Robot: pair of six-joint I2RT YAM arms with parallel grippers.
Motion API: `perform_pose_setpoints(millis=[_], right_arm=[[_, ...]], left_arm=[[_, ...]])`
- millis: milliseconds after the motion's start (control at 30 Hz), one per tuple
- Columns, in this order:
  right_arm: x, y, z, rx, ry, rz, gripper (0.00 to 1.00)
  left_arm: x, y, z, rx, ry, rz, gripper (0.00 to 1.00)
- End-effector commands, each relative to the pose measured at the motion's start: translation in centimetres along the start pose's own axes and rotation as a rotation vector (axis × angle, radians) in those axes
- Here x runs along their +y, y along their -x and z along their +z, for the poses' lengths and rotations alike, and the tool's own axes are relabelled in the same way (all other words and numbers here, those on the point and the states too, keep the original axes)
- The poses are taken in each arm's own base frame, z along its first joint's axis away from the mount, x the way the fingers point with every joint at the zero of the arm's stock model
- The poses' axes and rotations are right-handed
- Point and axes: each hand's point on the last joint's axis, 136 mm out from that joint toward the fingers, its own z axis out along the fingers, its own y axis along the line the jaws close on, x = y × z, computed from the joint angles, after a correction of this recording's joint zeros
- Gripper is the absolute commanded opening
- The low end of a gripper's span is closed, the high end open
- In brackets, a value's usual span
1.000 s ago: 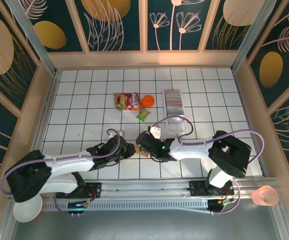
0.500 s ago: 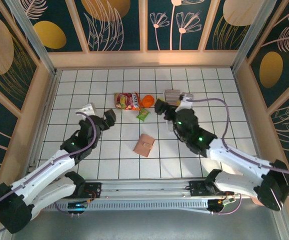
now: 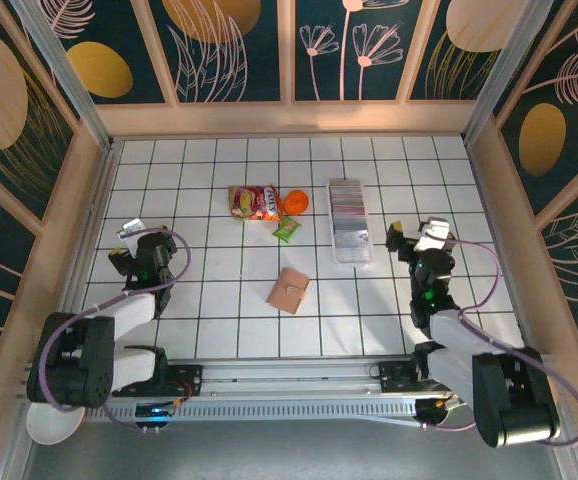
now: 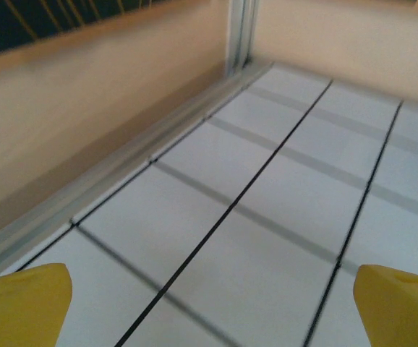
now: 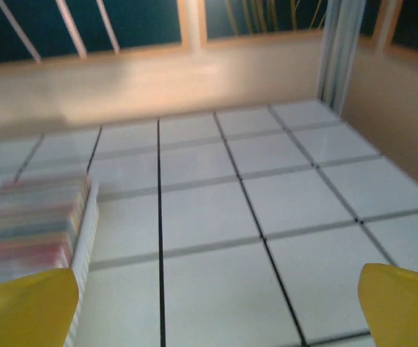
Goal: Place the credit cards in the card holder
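The salmon-pink card holder (image 3: 289, 290) lies closed on the white tiled table (image 3: 229, 320), near the middle. The credit cards (image 3: 347, 209) stand as a dense striped row in a long white tray (image 3: 353, 251) at the back right; the same credit cards (image 5: 32, 217) appear at the left of the right wrist view. My left gripper (image 3: 132, 255) is far out at the left side, open, with bare tiles between its yellow fingertips (image 4: 21, 303). My right gripper (image 3: 416, 240) is open to the right of the tray, nothing between its fingertips (image 5: 401, 307).
A colourful snack packet (image 3: 254, 202), an orange item (image 3: 295, 202) and a small green packet (image 3: 286, 229) lie behind the card holder. Wooden walls (image 3: 87, 200) close in the table. A white bowl (image 3: 52, 420) and a pink cup (image 3: 531, 392) sit off the table at the near corners.
Both arms have drawn away from the card holder, where their grippers met a second ago, swinging out to the sides and folding back. Both grippers have opened. The card holder lies free.
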Motion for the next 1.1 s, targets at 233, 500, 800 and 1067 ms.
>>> perform_pose_setpoints(millis=[233, 500, 800, 1067], right_arm=[[-0.1, 2.2, 2.4, -0.174, 0.090, -0.003, 0.99], [-0.8, -0.3, 5.9, -0.052, 0.106, 0.041, 0.99], [-0.9, -0.3, 6.0, -0.051, 0.103, 0.047, 0.99], [-0.9, -0.3, 6.1, -0.048, 0.108, 0.052, 0.99]], left_arm=[[-2.9, 6.6, -1.5, -0.342, -0.271, -0.104, 0.99], [-5.8, 4.4, 0.6, -0.262, -0.368, -0.014, 0.99], [-5.7, 4.6, 0.4, -0.280, -0.366, -0.018, 0.99], [-5.7, 4.6, 0.4, -0.280, -0.368, -0.017, 0.99]])
